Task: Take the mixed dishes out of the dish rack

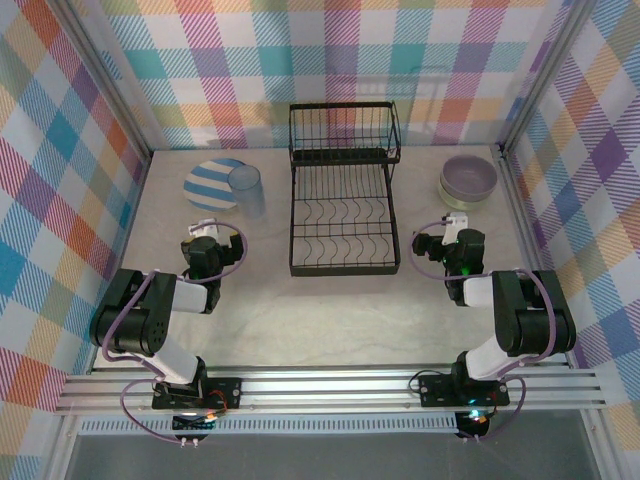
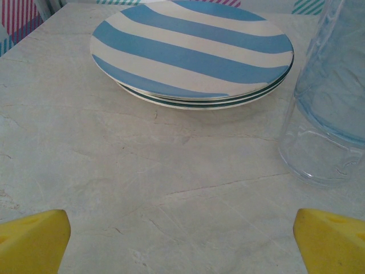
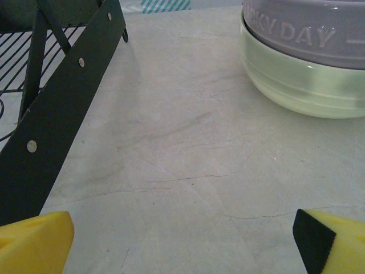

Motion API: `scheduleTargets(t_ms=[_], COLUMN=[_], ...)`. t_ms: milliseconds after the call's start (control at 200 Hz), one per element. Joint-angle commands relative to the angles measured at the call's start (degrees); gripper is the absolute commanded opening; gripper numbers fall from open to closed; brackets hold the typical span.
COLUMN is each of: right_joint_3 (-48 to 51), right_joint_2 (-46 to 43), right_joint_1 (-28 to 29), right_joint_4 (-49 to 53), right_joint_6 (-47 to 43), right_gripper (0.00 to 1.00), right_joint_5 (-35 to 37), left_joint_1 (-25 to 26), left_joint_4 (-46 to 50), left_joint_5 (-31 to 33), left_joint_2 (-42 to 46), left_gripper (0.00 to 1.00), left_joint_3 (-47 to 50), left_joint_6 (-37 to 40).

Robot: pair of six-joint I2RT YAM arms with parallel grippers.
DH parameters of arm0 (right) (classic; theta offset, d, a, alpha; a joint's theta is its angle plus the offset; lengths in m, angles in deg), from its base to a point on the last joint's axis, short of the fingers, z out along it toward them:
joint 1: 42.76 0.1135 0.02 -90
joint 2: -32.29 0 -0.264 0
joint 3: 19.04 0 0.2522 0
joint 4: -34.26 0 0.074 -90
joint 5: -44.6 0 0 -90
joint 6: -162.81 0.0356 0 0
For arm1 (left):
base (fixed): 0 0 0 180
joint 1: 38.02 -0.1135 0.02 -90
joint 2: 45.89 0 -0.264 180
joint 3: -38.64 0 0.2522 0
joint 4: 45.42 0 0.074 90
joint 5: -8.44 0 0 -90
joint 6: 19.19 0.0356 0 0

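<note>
The left gripper (image 2: 182, 242), jaws apart, faces the plates (image 2: 188, 51) and tumbler (image 2: 331, 97) just ahead; the right gripper (image 3: 182, 242), likewise apart, faces the nested bowls (image 3: 302, 57); the dish rack (image 1: 343, 268) between them seems unloaded.

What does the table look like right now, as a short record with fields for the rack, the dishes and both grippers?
dish rack: centre of the table, no dishes in it
plates: blue-and-white striped, stacked flat, left of the rack
tumbler: upright, beside the plates on their right
lavender bowl: nested in the pale green bowl, right of the rack
left gripper: open, holding nothing, facing the plates
right gripper: open, holding nothing, facing the bowls
</note>
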Motion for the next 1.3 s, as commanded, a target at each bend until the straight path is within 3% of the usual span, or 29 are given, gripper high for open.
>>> scheduleTargets(t_ms=[0, 1295], right_joint_3=[-1.0, -0.7], right_joint_2=[0.3, 0.1], right_joint_1=[-0.3, -0.3], right_joint_4=[-1.5, -2.0], right_joint_6=[-0.5, -0.6], right_gripper=[0.99, 0.99], right_joint_5=[-0.9, -0.9], left_joint_1=[-0.4, -0.4], left_joint_4=[-0.6, -0.6], left_joint_5=[-1.1, -1.2], left_joint_2=[-0.1, -0.1], left_gripper=[1.00, 1.00], left_joint_3=[-0.9, -0.9], left_joint_6=[0.1, 0.1])
